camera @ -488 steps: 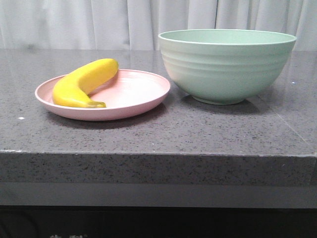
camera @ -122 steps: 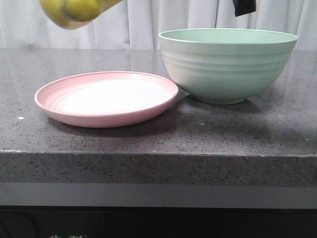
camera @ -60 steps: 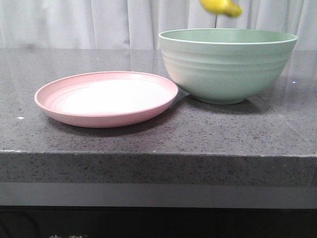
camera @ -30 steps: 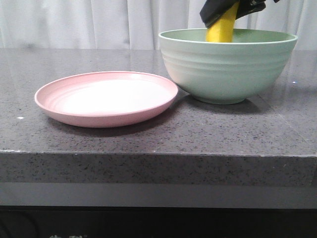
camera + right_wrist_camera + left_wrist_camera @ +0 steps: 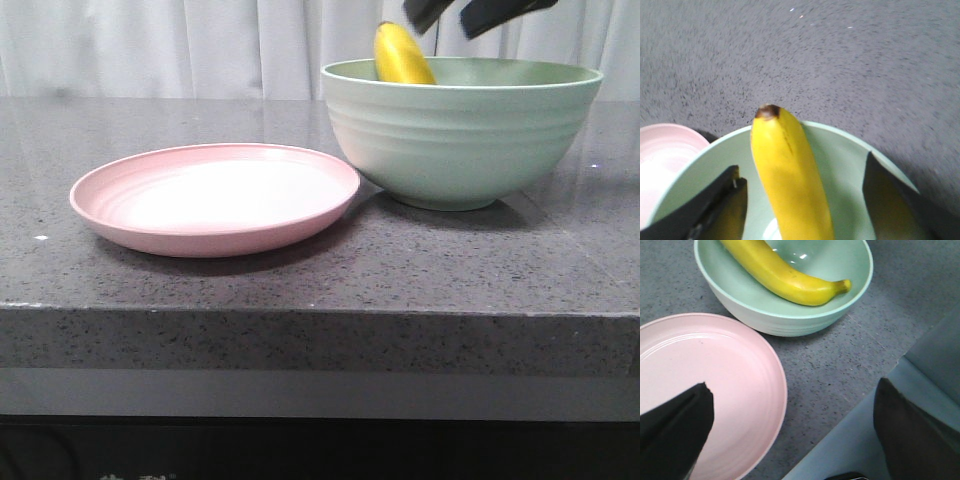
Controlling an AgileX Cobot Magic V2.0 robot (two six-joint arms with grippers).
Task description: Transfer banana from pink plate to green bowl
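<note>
The yellow banana (image 5: 400, 57) lies in the green bowl (image 5: 460, 135), its end leaning up over the left rim. My right gripper (image 5: 470, 12) is open just above the bowl and apart from the banana. In the right wrist view the banana (image 5: 790, 175) lies free between the spread fingers of the gripper (image 5: 801, 167), inside the bowl (image 5: 845, 150). The pink plate (image 5: 215, 200) is bare, left of the bowl. My left gripper (image 5: 794, 405) is open and empty, above the plate (image 5: 725, 365). Its view shows the banana (image 5: 785, 277) resting in the bowl (image 5: 785, 320).
Plate and bowl stand on a dark speckled stone counter (image 5: 400, 270) whose front edge (image 5: 320, 315) runs across the front view. A white curtain (image 5: 150, 45) hangs behind. The plate's rim nearly touches the bowl's base.
About two seconds ago my right gripper held the banana upright in the bowl. Now it has let go and risen, and the banana has tipped against the bowl's left wall.
</note>
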